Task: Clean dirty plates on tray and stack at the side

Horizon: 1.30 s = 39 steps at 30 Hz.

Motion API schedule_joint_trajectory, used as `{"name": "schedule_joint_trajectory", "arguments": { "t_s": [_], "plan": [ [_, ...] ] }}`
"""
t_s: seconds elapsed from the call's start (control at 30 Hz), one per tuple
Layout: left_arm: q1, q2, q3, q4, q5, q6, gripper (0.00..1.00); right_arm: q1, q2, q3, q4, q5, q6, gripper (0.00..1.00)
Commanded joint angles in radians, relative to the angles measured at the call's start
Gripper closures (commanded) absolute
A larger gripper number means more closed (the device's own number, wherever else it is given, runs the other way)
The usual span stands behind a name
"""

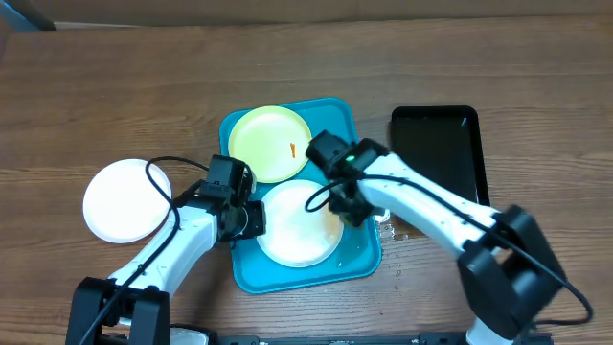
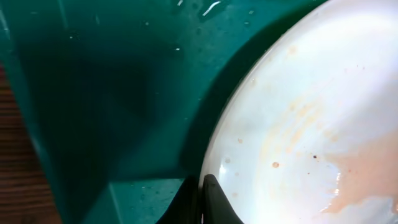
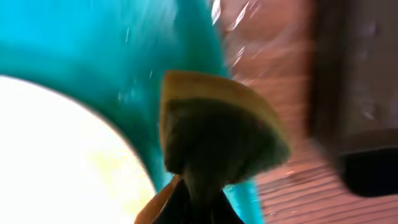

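The turquoise tray holds a pale yellow plate with an orange smear at the back, and a white plate at the front. My left gripper is shut on the white plate's left rim. The left wrist view shows the jaws pinching that rim, and faint orange streaks on the plate. My right gripper is at the plate's right edge. It is shut on a yellow and green sponge, over the tray wall. A second white plate lies on the table at the left.
A narrow black tray lies to the right of the turquoise tray and shows in the right wrist view. Water drops wet the wooden table beside the tray's right edge.
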Motion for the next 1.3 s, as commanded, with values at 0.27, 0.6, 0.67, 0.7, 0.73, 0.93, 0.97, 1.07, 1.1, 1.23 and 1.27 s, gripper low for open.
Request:
{"name": "schedule_joint_trajectory", "arguments": {
  "t_s": [0.27, 0.6, 0.67, 0.7, 0.73, 0.93, 0.97, 1.07, 1.1, 1.23, 1.27],
  "plan": [
    [0.011, 0.008, -0.007, -0.008, -0.062, 0.017, 0.96, -0.282, -0.179, -0.001, -0.003, 0.034, -0.168, 0.95],
    [0.01, 0.008, 0.055, -0.024, 0.003, 0.061, 0.96, -0.592, -0.119, -0.144, 0.174, -0.138, -0.286, 0.91],
    [0.01, 0.008, 0.059, -0.027, 0.007, 0.061, 0.96, -0.605, -0.116, -0.175, 0.216, -0.156, -0.287, 0.89],
    [0.01, 0.008, 0.059, -0.027, 0.012, 0.061, 0.96, -0.605, -0.116, -0.183, 0.231, -0.164, -0.292, 0.86],
    [0.01, 0.008, 0.059, -0.027, 0.014, 0.061, 0.96, -0.605, -0.116, -0.184, 0.238, -0.179, -0.309, 0.8],
    [0.01, 0.008, 0.084, -0.05, 0.071, 0.095, 0.96, -0.623, -0.186, -0.117, 0.165, -0.219, -0.346, 0.4],
    [0.01, 0.008, 0.097, -0.063, 0.079, 0.101, 0.96, -0.63, -0.205, -0.102, 0.145, -0.219, -0.346, 0.38],
    [0.01, 0.008, 0.172, -0.143, 0.085, 0.119, 0.96, -0.673, -0.288, -0.042, 0.062, -0.224, -0.346, 0.3],
    [0.009, 0.008, 0.202, -0.173, 0.085, 0.126, 0.96, -0.695, -0.317, -0.024, 0.033, -0.227, -0.346, 0.26],
    [-0.004, 0.008, 0.353, -0.301, 0.092, 0.14, 0.96, -0.815, -0.436, 0.008, -0.051, -0.257, -0.346, 0.14],
    [-0.012, 0.008, 0.396, -0.33, 0.092, 0.14, 0.96, -0.855, -0.461, 0.008, -0.066, -0.271, -0.346, 0.12]
  ]
}}
